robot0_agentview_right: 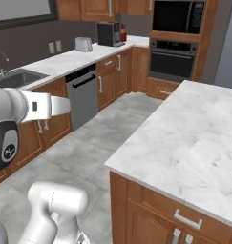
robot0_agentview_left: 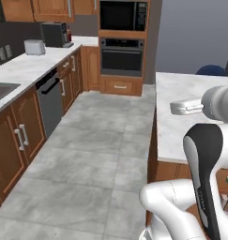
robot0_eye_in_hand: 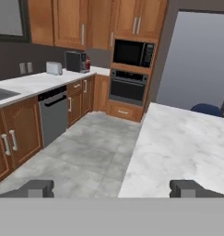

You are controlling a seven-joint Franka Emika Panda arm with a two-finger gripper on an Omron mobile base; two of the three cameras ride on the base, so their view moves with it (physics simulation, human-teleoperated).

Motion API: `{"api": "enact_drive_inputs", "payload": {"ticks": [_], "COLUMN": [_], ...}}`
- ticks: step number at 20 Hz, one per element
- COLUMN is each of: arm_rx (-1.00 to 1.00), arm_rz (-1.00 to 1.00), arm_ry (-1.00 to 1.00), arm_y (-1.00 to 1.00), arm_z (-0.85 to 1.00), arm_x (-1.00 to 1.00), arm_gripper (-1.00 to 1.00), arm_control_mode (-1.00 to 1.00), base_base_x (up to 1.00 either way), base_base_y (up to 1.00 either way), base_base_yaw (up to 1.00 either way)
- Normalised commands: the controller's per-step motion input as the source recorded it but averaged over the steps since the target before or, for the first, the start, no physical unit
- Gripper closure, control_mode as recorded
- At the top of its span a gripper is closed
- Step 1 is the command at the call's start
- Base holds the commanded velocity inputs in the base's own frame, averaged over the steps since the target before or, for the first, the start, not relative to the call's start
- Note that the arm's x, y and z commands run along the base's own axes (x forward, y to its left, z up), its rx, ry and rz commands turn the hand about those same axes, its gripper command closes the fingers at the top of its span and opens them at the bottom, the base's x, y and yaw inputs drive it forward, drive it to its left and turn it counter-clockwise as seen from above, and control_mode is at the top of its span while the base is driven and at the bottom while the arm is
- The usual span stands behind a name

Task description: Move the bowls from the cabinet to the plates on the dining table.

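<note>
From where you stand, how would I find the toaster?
Look at the long marble kitchen counter along the left wall, past the sink. The toaster sits near the far end, against the dark wall. It is small, pale and silvery, unlike the taller black coffee machine beside it.

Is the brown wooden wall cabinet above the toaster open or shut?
Shut. The brown wooden wall cabinet has its single door flush and its grey bar handle vertical; no interior is visible.
</note>
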Motion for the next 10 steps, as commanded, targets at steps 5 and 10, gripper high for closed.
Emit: {"api": "enact_drive_inputs", "payload": {"ticks": [5, 10], "arm_rx": [0.0, 0.0], "arm_rz": [0.0, 0.0], "arm_ry": [0.0, 0.0], "arm_y": [0.0, 0.0], "arm_z": [0.0, 0.0], "arm_x": [0.0, 0.0], "arm_gripper": [-1.0, -1.0], "arm_control_mode": [1.0, 1.0], "base_base_x": [0.81, 0.88], "base_base_y": [0.28, 0.15], "base_base_yaw": [0.06, 0.0]}}
